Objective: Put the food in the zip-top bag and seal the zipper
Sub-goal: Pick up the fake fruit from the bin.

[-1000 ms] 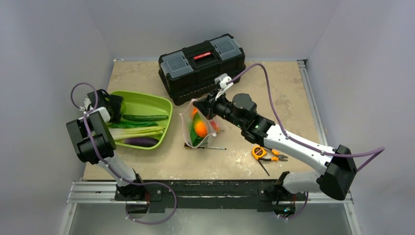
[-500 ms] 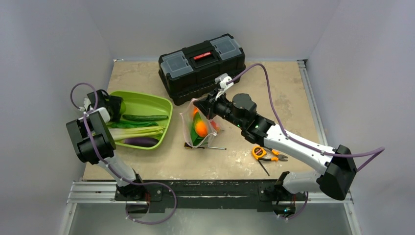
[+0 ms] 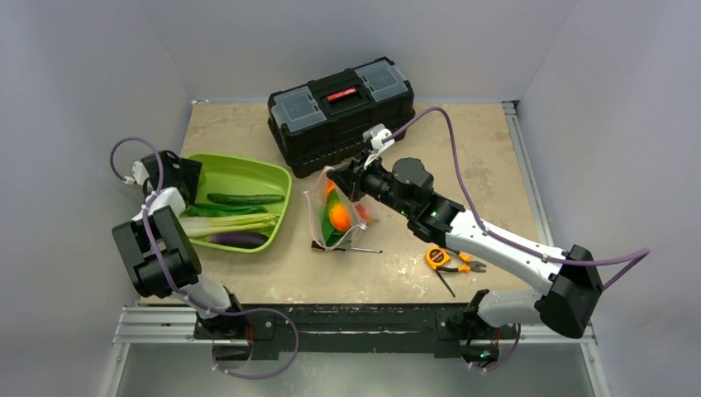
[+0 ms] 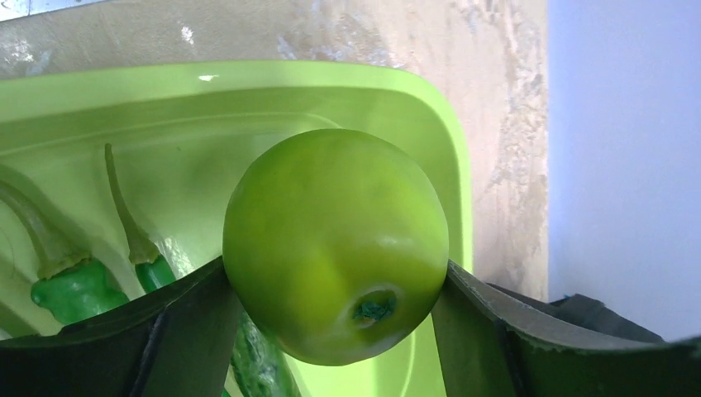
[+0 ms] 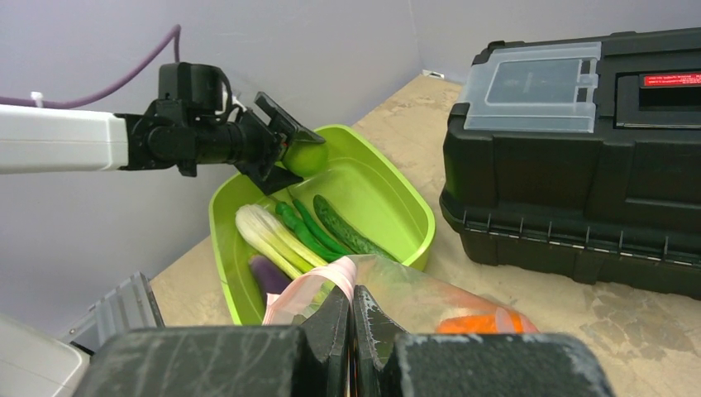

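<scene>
Beige bench [image 3: 496,165], grey walls | left tool [image 4: 335,277] clamped on green apple [image 4: 335,215], lime-green tray [image 4: 446,149] just beyond its fingers | right tool [image 5: 351,318] pinched together on zip-top bag [image 3: 318,207] at the pinkish zipper [image 5: 306,285] | orange [image 3: 339,217] and other food in bag, under that tool's tip

Plain pale grey walls [image 3: 231,41] stand behind the tan, scuffed table [image 3: 504,157] and on both its sides. A metal rail [image 3: 157,324] runs along the table's near edge.
</scene>
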### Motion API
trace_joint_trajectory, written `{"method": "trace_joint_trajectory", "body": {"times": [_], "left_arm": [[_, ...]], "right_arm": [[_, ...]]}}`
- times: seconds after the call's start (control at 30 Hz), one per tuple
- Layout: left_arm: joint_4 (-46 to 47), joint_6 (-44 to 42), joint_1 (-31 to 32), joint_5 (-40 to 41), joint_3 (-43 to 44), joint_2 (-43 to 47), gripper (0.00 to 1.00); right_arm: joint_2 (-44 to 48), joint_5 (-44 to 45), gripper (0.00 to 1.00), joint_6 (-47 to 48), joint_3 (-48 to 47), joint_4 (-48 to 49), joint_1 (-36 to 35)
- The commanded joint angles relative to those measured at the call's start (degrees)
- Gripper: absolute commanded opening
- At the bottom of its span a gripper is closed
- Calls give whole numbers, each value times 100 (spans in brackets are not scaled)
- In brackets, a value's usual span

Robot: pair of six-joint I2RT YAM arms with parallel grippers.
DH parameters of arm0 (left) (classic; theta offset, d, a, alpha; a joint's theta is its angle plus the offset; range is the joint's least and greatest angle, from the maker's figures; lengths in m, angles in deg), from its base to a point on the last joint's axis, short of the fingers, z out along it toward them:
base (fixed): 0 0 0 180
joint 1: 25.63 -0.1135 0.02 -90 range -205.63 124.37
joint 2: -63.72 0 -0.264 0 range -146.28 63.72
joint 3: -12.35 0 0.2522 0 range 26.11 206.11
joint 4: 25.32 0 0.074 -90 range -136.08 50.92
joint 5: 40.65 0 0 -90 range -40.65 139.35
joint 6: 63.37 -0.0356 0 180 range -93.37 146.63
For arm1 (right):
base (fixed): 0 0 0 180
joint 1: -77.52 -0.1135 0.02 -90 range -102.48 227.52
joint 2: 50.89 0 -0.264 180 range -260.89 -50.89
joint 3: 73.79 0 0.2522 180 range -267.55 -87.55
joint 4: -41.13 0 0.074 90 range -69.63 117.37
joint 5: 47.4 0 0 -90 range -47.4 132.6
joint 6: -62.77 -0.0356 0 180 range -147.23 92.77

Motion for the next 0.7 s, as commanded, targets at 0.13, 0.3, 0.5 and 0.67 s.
{"method": "trace_joint_trajectory", "body": {"times": [0.13, 0.3, 0.5, 0.67], "left_arm": [[2, -189, 332, 50, -190, 1124, 7], [-334, -684, 1274, 296, -197, 1946, 1], [-394, -1460, 2132, -1060, -267, 2779, 0], [-596, -1969, 2524, -2695, -580, 3497, 0]], "right_arm": [[97, 28, 0, 75, -236, 291, -24], [66, 47, 0, 89, -266, 242, -24], [-66, 77, 0, 86, -362, 229, -28], [-254, 91, 0, 78, -497, 244, -25]]}}
